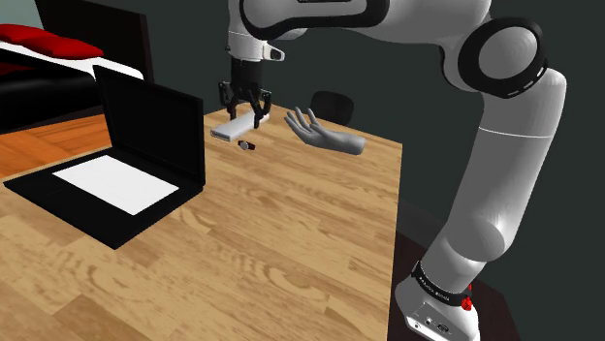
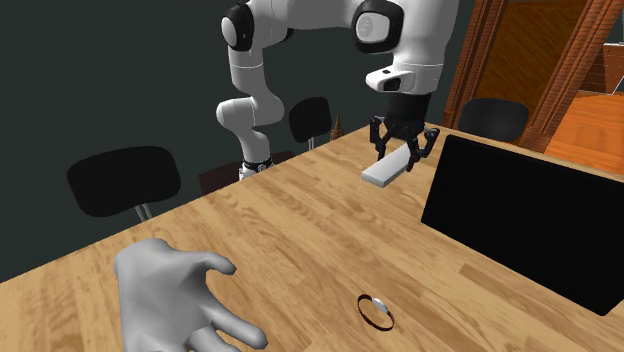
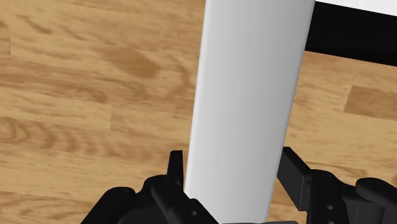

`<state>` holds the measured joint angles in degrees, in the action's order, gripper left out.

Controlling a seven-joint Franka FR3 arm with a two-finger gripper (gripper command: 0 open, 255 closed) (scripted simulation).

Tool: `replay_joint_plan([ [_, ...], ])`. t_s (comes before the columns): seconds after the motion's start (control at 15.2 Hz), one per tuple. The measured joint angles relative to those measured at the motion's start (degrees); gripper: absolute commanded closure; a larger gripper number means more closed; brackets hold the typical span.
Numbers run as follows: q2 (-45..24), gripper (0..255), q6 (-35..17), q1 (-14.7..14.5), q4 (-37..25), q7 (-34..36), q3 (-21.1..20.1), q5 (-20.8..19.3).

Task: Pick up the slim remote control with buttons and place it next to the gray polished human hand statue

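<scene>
Two black fingers (image 3: 177, 169) of the end effector (image 1: 244, 105) are clamped across the pale remote (image 1: 233, 129), which hangs clear of the tabletop (image 1: 291, 232), between the open laptop (image 1: 126, 155) and the grey hand statue (image 1: 320, 133). The hold sits near the middle, and the body juts out on both sides of the fingers; I judge it could swivel or slide in the grip during a quick move. A free end could also clip the laptop screen or the statue's raised fingers, and a small ring-like thing (image 2: 377, 311) near the statue could leave the remote rocking if it were set down on top. The remote's long axis runs crosswise to the fingers' closing line, sloping slightly down toward the shoulder view's left. No buttons show on its plain faces, so which end is the front probably cannot be told
</scene>
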<state>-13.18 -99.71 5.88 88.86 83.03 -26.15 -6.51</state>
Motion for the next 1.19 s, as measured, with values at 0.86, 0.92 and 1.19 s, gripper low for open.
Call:
replay_joint_plan([
  [0.86, 2.4, 255, 0.5, 9.2, 1.0, -14.5, 5.3, 1.8],
  [0.92, 1.8, 255, 1.1, 9.9, -0.2, -15.8, 5.8, 1.6],
  [1.19, 0.9, 255, 1.0, 12.6, -1.1, -20.4, 7.6, 1.7],
])
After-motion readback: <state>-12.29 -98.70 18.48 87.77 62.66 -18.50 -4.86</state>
